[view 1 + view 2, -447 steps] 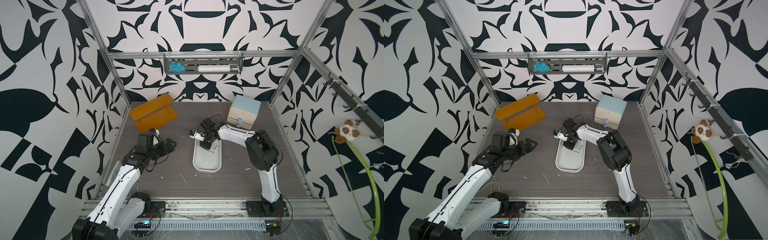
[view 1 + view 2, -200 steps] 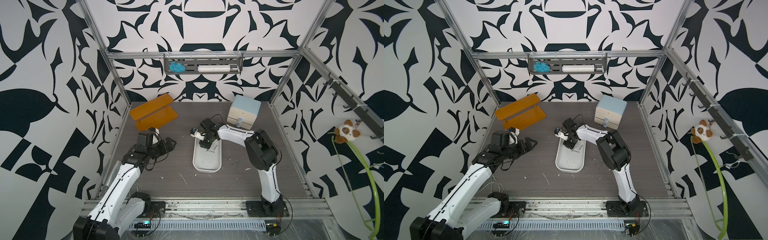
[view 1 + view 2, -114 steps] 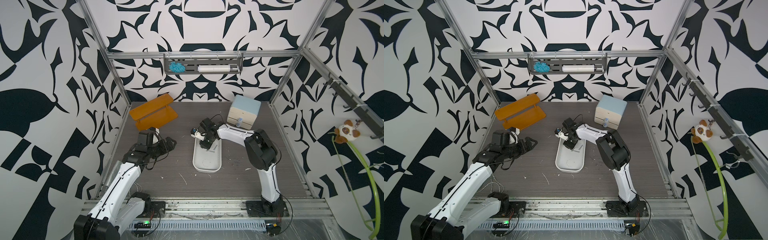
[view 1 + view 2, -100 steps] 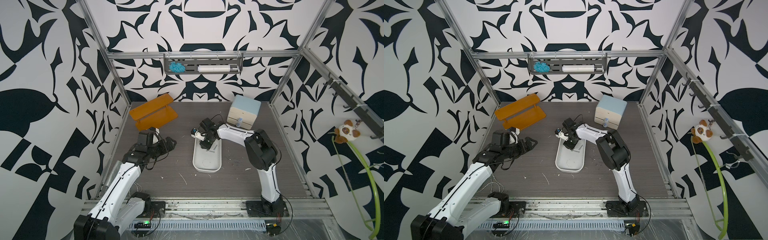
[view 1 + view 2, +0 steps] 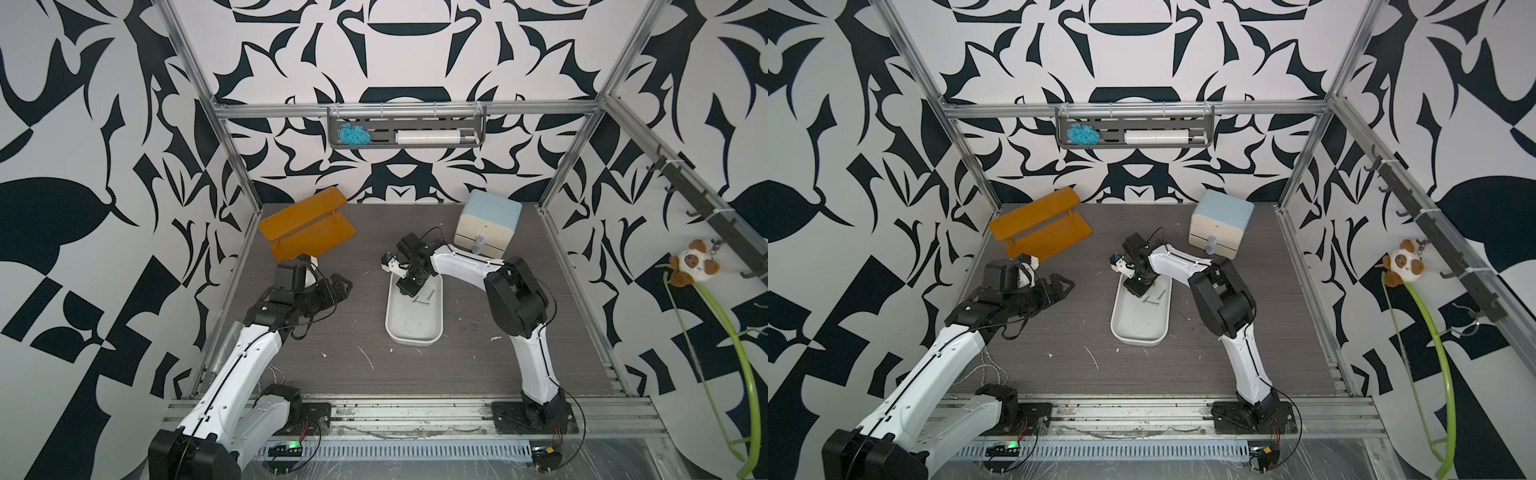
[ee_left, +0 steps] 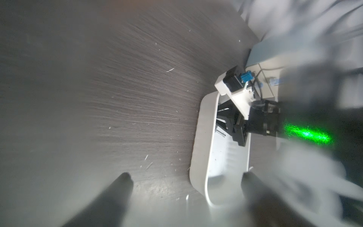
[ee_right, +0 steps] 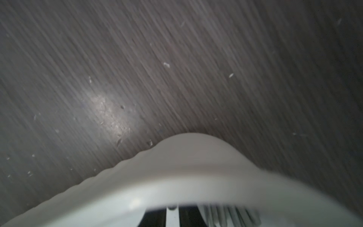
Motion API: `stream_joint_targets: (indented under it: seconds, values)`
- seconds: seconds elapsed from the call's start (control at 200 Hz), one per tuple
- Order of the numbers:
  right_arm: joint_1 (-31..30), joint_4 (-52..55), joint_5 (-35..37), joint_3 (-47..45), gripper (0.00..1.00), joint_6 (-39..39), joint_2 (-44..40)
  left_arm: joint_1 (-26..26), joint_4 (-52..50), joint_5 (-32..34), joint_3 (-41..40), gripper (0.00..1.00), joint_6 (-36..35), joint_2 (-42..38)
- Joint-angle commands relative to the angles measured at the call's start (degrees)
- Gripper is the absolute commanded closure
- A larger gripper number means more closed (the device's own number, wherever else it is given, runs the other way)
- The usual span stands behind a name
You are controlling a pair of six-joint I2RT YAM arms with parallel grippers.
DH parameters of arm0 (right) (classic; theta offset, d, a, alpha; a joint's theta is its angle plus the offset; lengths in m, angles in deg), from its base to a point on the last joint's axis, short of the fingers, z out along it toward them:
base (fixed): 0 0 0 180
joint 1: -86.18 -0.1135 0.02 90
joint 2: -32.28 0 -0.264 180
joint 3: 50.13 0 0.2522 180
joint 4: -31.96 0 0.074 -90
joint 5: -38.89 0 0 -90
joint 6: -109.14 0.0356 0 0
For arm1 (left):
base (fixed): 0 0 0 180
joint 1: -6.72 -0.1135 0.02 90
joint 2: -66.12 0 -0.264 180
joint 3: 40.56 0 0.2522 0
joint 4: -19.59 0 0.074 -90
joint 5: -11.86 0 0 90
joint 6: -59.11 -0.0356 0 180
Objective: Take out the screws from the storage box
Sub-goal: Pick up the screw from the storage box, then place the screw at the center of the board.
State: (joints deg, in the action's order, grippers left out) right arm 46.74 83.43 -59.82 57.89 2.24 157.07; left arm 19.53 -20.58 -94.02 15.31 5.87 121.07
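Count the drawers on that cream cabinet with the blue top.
2, stacked on the front of the cabinet: the upper drawer just under the blue top, and the lower drawer directly beneath it. The cabinet's other sides are hidden.

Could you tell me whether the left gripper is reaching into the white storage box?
No: in a top view the left gripper hangs open above the table, apart from the storage box.

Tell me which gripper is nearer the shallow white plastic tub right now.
Right. The right gripper is down inside the far end of the shallow white plastic tub; the left gripper, jaws open, hovers above the dark wood-grain table beside it, apart.
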Motion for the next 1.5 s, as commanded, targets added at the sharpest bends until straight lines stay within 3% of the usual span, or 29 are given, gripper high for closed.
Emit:
stream_joint_targets:
  seconds: [0.0,0.185,0.465,0.745,1.13,1.495]
  values:
    - [-0.2,2.5,0.8,0.9,0.89,1.0,1.9,-0.3,-0.5,-0.4,1.4,0.06,-1.0,-0.2]
    - [-0.2,1.3,-0.9,-1.4,1.00,0.1,-0.5,-0.7,-0.6,-0.4,1.3,0.06,-1.5,-0.5]
    - [-0.2,-1.6,-2.6,-2.4,1.00,1.8,-9.0,-0.9,0.6,-1.6,1.9,0.06,-1.9,1.7]
    - [0.5,-1.5,1.1,-4.5,1.00,4.1,-17.8,-1.1,1.7,-2.9,2.3,0.06,-1.7,3.5]
    - [18.9,-11.2,6.1,-34.1,1.00,18.8,-43.5,-1.3,3.5,-3.8,1.7,0.06,-1.5,3.9]
    - [27.0,-18.4,5.9,-43.9,0.99,29.1,-39.5,-1.3,1.8,-4.8,4.8,0.07,-3.9,7.3]
